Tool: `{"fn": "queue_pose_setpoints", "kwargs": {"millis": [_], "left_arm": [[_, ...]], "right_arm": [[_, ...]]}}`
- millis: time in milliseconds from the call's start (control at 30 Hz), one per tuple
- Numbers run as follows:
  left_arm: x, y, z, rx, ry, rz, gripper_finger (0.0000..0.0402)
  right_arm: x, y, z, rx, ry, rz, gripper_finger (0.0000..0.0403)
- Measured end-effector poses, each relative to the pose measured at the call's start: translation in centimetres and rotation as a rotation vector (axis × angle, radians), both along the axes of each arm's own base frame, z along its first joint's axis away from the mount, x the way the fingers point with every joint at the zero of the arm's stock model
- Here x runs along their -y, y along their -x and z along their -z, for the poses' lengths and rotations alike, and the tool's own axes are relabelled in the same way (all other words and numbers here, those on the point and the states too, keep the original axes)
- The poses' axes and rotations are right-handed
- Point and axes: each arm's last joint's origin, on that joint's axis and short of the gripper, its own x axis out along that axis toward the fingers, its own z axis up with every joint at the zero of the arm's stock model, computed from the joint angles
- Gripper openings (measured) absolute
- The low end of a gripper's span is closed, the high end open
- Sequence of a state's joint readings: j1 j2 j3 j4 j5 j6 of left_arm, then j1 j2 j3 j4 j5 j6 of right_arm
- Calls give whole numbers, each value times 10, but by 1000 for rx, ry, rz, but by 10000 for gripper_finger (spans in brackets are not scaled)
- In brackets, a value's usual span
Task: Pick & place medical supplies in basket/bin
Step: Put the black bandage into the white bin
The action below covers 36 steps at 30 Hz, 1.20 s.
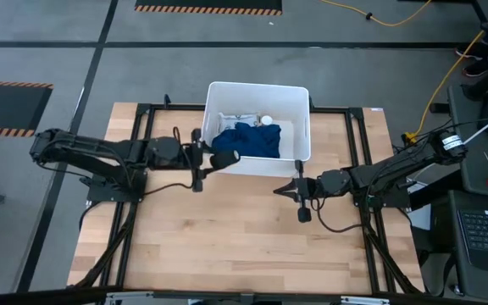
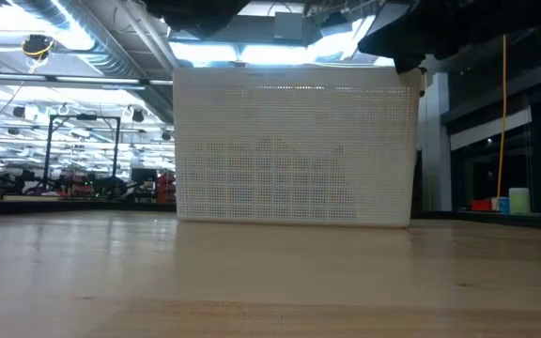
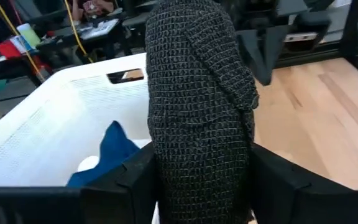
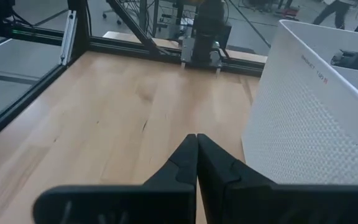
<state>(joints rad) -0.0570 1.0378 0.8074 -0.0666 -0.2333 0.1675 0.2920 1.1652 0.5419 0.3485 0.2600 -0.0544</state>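
Note:
The white bin (image 1: 258, 127) stands at the table's far middle. In it lie a dark blue cloth (image 1: 246, 140), a white printed packet (image 1: 235, 119) and a small white round cap (image 1: 266, 120). My left gripper (image 1: 219, 159) is at the bin's near left corner, shut on a black knitted oblong (image 3: 197, 106). The left wrist view also shows the blue cloth (image 3: 114, 152) inside the bin's wall (image 3: 48, 124). My right gripper (image 1: 288, 188) hangs shut over the table, by the bin's near right corner, holding nothing. My left gripper pinches the black oblong between its two fingers (image 3: 135, 183), one on each long side of its nearer part (image 3: 194, 186). The fingers come from the table's left, nearly level. The oblong sticks out past the fingertips, lifted clear at the bin's near left rim.
Bare wooden tabletop (image 1: 227, 237) lies in front of the bin. The dark frame rails (image 1: 358, 152) run along both sides of the table. In the low view the bin's perforated near wall (image 2: 294, 150) fills the middle.

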Motion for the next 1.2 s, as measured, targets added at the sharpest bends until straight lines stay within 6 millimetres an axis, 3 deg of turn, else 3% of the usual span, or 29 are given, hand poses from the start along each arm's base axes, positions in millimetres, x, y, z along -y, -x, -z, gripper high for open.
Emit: {"fn": "queue_pose_setpoints", "kwargs": {"millis": [333,733,900,1200], "left_arm": [[-20,-1,-26,65,-54,-73,194],[-30,-1,-25,57,-50,-123,194],[-38,-8,-17,2,-47,-155,194],[-69,-41,-32,-250,-68,-232,194]], "right_arm": [[0,0,0,-1,-50,13,7],[0,0,0,-2,-49,12,7],[0,0,0,-2,-49,12,7],[0,0,0,-2,-49,12,7]]}}
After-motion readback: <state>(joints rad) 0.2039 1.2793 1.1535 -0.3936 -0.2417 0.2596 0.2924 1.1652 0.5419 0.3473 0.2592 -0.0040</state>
